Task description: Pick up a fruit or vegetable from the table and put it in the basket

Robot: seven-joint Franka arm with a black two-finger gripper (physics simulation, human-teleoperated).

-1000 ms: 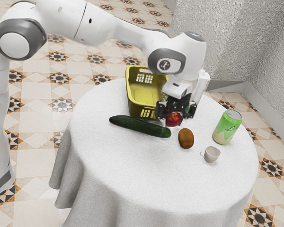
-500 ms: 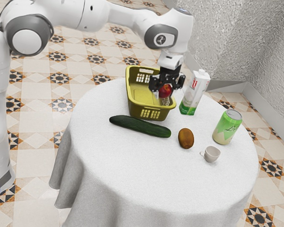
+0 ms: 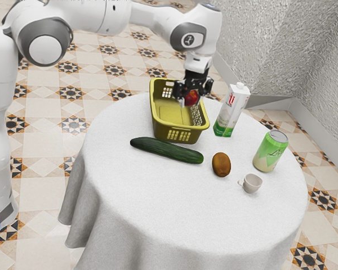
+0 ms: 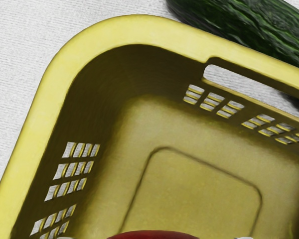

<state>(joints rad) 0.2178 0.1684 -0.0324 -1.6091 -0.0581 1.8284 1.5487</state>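
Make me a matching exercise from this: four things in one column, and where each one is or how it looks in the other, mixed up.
Things
1. Apple
2. Cucumber
3. Carton
4. Cup

Place or look
A. Standing upright on the table, beside the basket
B. Small and pale, with a handle
C. Held in the gripper, over the basket
D. Lying on the table, long and dark green

Right pairs: 1-C, 2-D, 3-A, 4-B

Apple [image 3: 191, 98] over bskt [image 3: 164, 130], cuke [image 3: 166, 150] adj.
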